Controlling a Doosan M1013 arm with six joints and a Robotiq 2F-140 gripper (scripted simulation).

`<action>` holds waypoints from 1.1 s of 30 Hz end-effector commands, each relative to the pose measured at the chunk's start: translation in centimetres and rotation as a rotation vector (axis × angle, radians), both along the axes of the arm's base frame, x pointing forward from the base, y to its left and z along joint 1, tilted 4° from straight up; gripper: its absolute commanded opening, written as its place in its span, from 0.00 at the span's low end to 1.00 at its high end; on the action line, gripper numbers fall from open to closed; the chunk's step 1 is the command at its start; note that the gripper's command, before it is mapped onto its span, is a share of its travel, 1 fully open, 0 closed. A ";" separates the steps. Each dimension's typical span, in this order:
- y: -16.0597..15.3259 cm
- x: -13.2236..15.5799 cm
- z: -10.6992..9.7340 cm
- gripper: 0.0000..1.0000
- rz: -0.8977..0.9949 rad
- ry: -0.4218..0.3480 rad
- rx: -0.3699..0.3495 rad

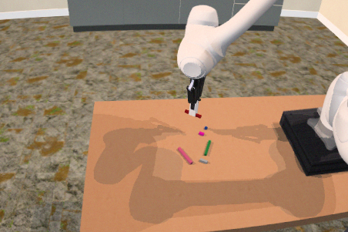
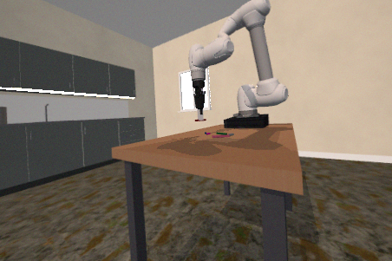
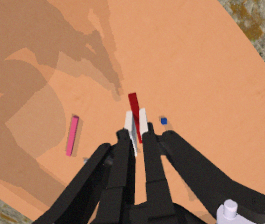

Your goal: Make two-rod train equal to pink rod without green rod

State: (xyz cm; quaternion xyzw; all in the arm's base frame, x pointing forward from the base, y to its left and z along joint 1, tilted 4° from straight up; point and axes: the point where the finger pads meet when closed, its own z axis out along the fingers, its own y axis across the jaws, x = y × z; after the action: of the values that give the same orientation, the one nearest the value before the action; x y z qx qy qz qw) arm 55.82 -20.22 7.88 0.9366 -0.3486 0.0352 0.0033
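red rod (image 1: 192,113) pinched in hand (image 1: 193,105), above the table (image 1: 115,201).

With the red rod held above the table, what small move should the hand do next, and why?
Probably lower the thin red rod, pinched in the hand, toward the short magenta rod, turning it to line up end to end. Red and magenta together match the long pink rod.

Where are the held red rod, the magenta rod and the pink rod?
Short red rod (image 1: 192,113), top view: its middle, clamped in the gripper.
Small magenta rod (image 1: 201,133), top view: its centre.
Long pink rod (image 1: 185,156), top view: mid-length.
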 end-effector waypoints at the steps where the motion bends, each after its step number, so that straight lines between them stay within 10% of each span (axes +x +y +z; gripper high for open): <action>1: 0.0 0.0 -1.7 0.03 -0.003 0.002 0.005; 17: -0.2 0.3 -7.1 0.03 -0.003 0.002 0.005; 33: -0.2 0.4 -7.7 0.03 -0.003 0.002 0.005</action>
State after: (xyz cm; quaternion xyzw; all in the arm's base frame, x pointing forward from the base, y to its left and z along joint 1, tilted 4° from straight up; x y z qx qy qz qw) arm 56.31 -20.42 0.55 0.9366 -0.3485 0.0353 0.0031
